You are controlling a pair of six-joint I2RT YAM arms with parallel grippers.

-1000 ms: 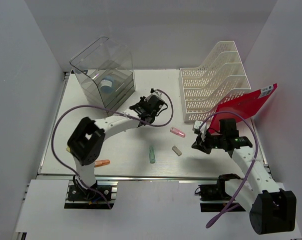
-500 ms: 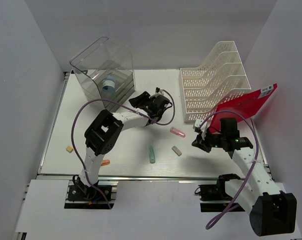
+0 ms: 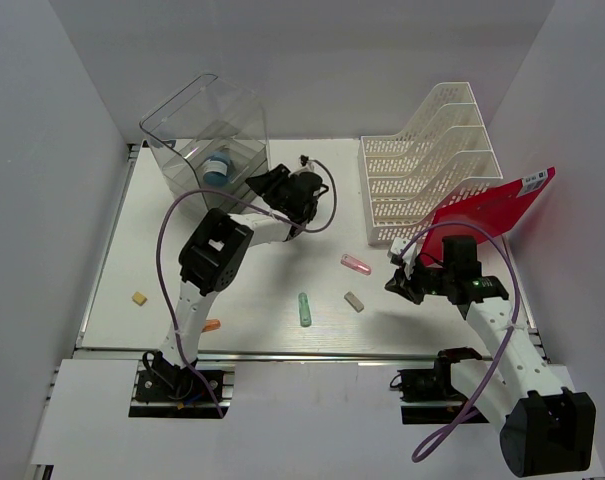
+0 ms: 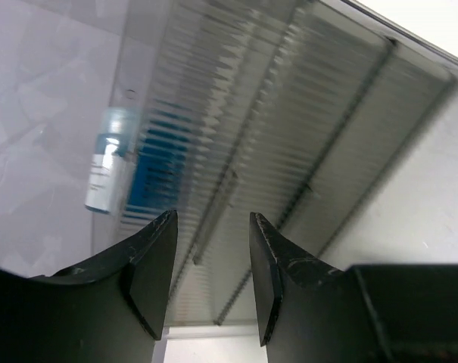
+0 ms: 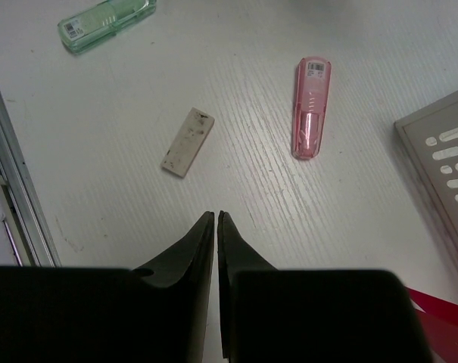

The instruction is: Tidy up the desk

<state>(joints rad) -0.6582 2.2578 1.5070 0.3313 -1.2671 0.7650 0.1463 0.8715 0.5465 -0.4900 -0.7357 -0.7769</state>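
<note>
Desk (image 3: 132, 250) fills middle; judged mostly untidied.
Done: bottle (image 3: 216, 170) in box (image 3: 237, 110), 11 o'clock.
Left loose: pink case (image 3: 356, 264), green case (image 3: 304, 309), eraser (image 3: 354, 301) near 5; orange bit (image 3: 211, 325), yellow bit (image 3: 139, 297) near 8.
Left gripper (image 4: 212, 215) half open, empty, facing box.
Right gripper (image 5: 216, 215) pinched closed, empty, near eraser.

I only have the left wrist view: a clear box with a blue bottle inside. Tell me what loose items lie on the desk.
Observer: A pink case, a green case and a beige block lie in the middle of the desk.
Operator: Report the right pincer's state.
Observer: The right pincer is shut, with nothing between its fingers.
Operator: Check the desk's left side.
Observer: An orange item and a small tan cube lie there.
</note>
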